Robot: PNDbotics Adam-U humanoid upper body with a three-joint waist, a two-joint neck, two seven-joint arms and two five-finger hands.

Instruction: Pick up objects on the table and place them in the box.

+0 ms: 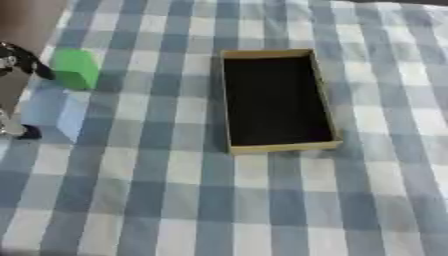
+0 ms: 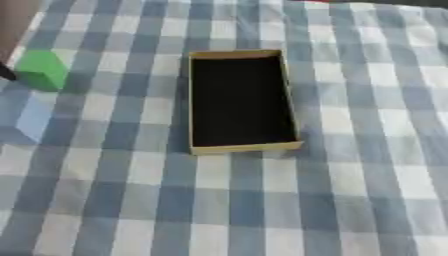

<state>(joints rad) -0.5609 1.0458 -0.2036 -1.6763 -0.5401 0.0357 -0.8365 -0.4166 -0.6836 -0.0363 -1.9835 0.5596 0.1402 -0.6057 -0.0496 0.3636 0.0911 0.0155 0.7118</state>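
at the far left edge we see our left robot hand [image 1: 12, 60], black and silver, its fingers' state we cannot tell. just right of it, upper left, a green block [image 1: 74, 68] on the checked table [image 1: 262, 200]. centre: the open box [image 1: 328, 107], dark inside, no readable writing.

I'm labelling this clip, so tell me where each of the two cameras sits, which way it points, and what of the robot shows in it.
Left eye view: in the head, looking down at the checked cloth; the left hand shows at the left edge beside the green block.
Right eye view: same head, slightly to the right, looking down; only a dark sliver of that hand shows.
Both share the open box, the green block and a pale blue block. The right hand shows in neither.
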